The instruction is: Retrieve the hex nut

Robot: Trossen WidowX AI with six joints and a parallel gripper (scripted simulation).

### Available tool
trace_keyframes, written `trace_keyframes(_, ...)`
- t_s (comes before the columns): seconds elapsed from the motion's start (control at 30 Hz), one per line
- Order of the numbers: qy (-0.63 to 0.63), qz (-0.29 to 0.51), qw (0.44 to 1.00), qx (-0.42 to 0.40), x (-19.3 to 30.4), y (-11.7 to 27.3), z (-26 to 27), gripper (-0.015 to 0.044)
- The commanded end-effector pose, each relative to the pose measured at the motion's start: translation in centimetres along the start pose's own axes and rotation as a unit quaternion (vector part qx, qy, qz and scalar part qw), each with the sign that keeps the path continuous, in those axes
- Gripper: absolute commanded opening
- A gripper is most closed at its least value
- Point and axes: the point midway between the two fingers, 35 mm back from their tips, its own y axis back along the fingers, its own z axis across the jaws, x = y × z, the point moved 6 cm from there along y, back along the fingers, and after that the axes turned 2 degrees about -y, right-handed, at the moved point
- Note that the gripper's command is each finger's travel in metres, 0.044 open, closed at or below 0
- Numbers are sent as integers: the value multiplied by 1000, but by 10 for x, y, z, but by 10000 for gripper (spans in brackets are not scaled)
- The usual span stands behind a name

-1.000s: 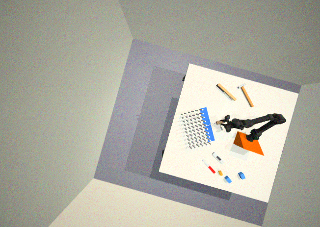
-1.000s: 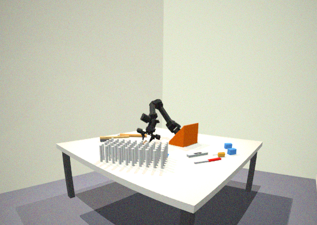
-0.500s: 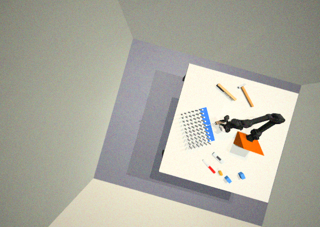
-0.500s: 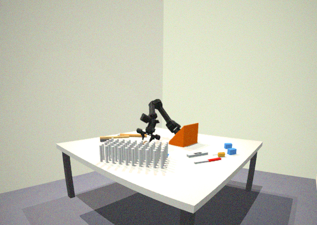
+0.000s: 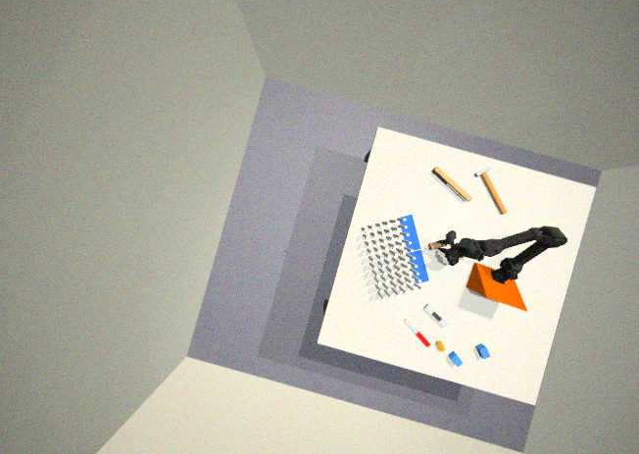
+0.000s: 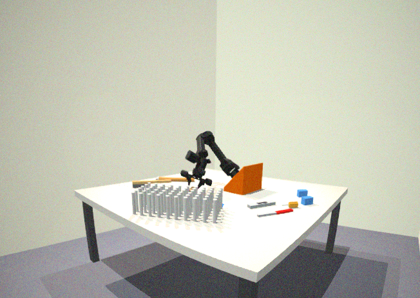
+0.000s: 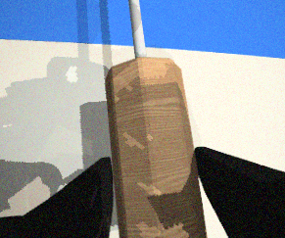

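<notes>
My gripper (image 5: pixel 445 245) (image 6: pixel 194 186) (image 7: pixel 153 161) is shut on the wooden handle (image 5: pixel 436 245) (image 7: pixel 145 121) of a tool, above the table in front of the spacers. The tool's thin metal shaft (image 7: pixel 136 28) points away from the fingers over the blue taped strip (image 5: pixel 412 231) (image 7: pixel 218 23). In the top view the shaft reaches across the strip to the front of the spacer field; its far end is too small to tell. Several grey spacers (image 6: pixel 214 210) stand upright in rows. The hex nut cannot be made out in any view.
An orange wedge (image 5: pixel 509 296) (image 6: pixel 252 177) stands by the arm's base. A hammer (image 5: pixel 494 192) and a wooden-handled tool (image 5: pixel 452 183) lie on one side. On the other lie a grey tool (image 5: pixel 435 315), a red-handled tool (image 5: pixel 422 339), a yellow-handled piece (image 5: pixel 440 345) and two blue blocks (image 5: pixel 482 350).
</notes>
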Motion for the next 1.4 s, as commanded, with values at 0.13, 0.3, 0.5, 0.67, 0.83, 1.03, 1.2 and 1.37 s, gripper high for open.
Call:
trace_keyframes(0.13, -6, -2, 1000, 4, -6, -2, -3, 0)
trace_keyframes(0.3, -6, -2, 1000, 5, -8, -3, -3, 0)
trace_keyframes(0.5, -7, -2, 1000, 5, -11, -5, -3, 0)
trace_keyframes(0.67, -7, -2, 1000, 5, -14, -6, -3, 0)
trace_keyframes(0.83, -7, -2, 1000, 5, -16, -7, -3, 0)
trace_keyframes(1.03, -7, -2, 1000, 5, -19, -9, -3, 0)
trace_keyframes(1.2, -7, -3, 1000, 5, -22, -11, -2, 0)
trace_keyframes(1.37, -7, -3, 1000, 5, -24, -12, -2, 0)
